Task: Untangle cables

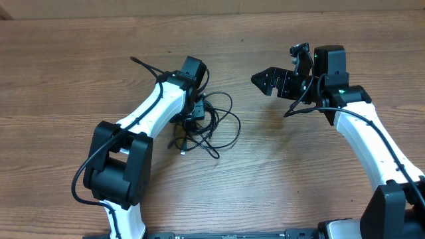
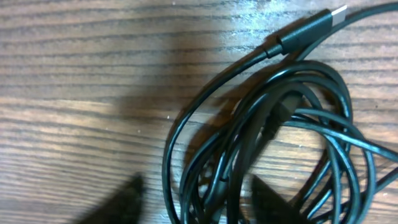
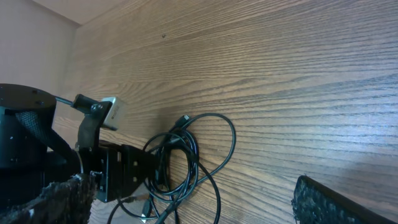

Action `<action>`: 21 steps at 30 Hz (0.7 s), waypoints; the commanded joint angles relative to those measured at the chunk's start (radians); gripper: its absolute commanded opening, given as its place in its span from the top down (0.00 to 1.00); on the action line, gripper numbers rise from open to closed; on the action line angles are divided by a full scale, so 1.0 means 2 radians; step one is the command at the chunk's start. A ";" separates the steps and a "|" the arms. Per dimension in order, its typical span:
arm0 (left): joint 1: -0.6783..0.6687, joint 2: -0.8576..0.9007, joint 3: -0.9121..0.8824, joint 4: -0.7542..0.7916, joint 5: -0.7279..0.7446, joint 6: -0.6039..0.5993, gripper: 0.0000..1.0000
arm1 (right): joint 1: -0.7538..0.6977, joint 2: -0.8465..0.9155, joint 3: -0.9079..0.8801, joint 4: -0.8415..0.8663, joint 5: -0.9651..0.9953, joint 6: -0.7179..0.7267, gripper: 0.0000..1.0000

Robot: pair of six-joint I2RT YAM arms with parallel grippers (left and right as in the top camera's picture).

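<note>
- The cables (image 1: pixel 214 126) lie in a tangled heap on the wooden table (image 1: pixel 60 73), directly beneath the left gripper (image 2: pixel 196 202).
- Its jaws stand partly apart, straddling several strands without pinching them.
- One silver-tipped plug (image 2: pixel 311 28) sticks out beyond the loops.
- The right gripper (image 1: pixel 263 79) hovers well apart from the heap, jaws wide and empty.

Several thin black cables (image 1: pixel 206 129) lie in one loose tangle on the wooden counter (image 1: pixel 279 172), left of its middle. Their loops overlap and cross, some bunched tightly, one wide loop spreading out toward the right. A black plug (image 2: pixel 308 30) with a silver tip sticks out at the tangle's edge, lying flat.
</note>
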 commanded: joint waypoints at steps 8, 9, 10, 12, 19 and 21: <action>-0.001 0.006 -0.003 0.003 0.012 -0.004 0.96 | -0.002 0.001 0.001 -0.006 -0.003 -0.002 0.00; -0.001 0.006 -0.003 0.003 0.013 -0.005 0.96 | -0.002 0.001 0.001 -0.007 -0.003 -0.002 0.00; -0.001 0.006 -0.003 0.003 0.016 -0.005 0.96 | -0.002 0.001 0.001 -0.008 -0.003 -0.002 0.00; 0.000 0.004 -0.001 0.002 0.026 -0.004 0.96 | -0.002 0.001 0.001 -0.010 -0.003 -0.002 0.00; 0.001 -0.031 0.055 -0.032 0.052 0.030 0.96 | -0.002 0.001 0.001 -0.014 -0.009 -0.002 0.00; -0.001 -0.049 0.079 -0.034 0.083 0.076 0.96 | -0.002 0.001 0.001 -0.014 -0.024 -0.004 0.00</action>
